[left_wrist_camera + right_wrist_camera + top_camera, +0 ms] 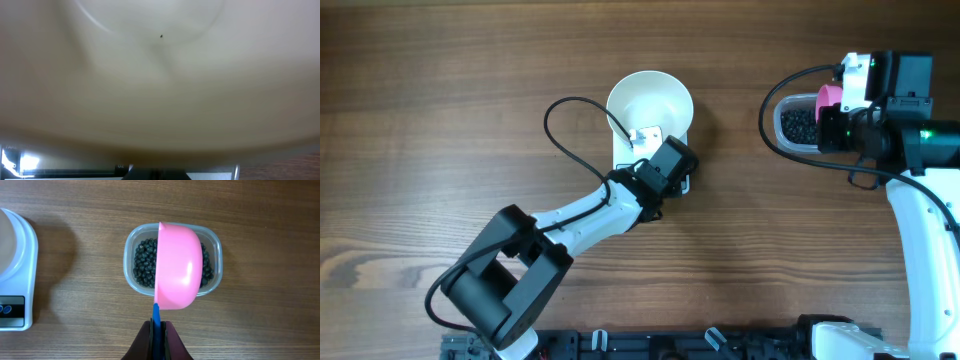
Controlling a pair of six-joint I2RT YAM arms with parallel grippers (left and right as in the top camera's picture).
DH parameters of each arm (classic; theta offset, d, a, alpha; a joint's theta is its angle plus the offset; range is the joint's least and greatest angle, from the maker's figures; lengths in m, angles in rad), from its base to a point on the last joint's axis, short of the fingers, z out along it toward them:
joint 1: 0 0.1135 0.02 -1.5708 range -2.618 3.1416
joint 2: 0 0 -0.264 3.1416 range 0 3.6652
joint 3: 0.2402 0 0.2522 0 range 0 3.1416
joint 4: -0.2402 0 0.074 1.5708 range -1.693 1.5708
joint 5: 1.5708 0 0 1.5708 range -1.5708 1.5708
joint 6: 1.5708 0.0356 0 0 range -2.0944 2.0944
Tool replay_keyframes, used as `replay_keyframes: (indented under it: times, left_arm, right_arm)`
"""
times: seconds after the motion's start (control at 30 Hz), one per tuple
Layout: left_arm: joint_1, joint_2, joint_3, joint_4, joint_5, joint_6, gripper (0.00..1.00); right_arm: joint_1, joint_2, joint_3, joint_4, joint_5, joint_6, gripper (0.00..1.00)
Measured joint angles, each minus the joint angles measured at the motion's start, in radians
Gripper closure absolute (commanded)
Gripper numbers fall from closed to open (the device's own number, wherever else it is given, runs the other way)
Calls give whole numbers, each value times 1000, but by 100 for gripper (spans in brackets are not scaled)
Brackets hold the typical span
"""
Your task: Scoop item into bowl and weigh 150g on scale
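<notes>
now, first-scoop stage: right claw [157,326] clamped on the pink scoop [180,270] handle above beans [142,265] in the clear tub [216,240], left claw [646,138] shut in front of the empty bowl [650,100] atop the scale [20,300]; next calls for a dig, then a level carry.

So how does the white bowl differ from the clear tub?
The bowl is round and opaque white; the tub is clear and rounded-rectangular. The bowl looks empty; the tub holds black beads. The bowl sits on the scale, the tub on the table. Both are open-topped.
</notes>
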Motion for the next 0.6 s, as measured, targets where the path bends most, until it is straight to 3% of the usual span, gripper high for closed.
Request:
replay_keyframes:
  times: [0.6]
  left_arm:
    - [0, 18, 4, 8, -8, 0, 96]
  right_arm:
    - [0, 0, 0, 3, 0, 0, 96]
